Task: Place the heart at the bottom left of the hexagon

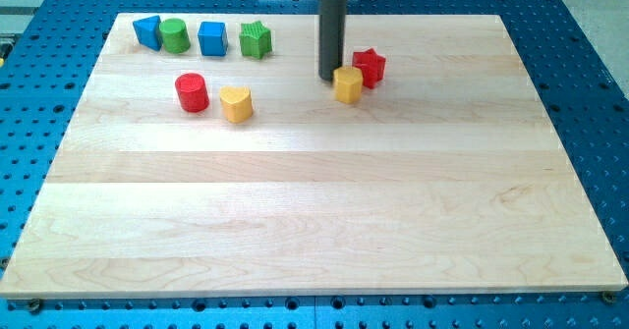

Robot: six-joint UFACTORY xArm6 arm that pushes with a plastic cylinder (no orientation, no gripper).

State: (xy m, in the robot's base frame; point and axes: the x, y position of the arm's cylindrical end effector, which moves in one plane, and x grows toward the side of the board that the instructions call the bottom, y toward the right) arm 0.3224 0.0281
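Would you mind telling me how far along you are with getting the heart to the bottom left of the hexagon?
Nothing looks done yet: the yellow heart sits beside the red cylinder, well to the view's left of the yellow hexagon. In hand: my tip rests at the hexagon's upper left edge, apparently touching it, with the red star close on the hexagon's right. Left: bringing the heart to the hexagon's lower left.

The rod's upper part was cut off by the view's top edge. The red block's lower left was hidden behind the yellow hexagon.
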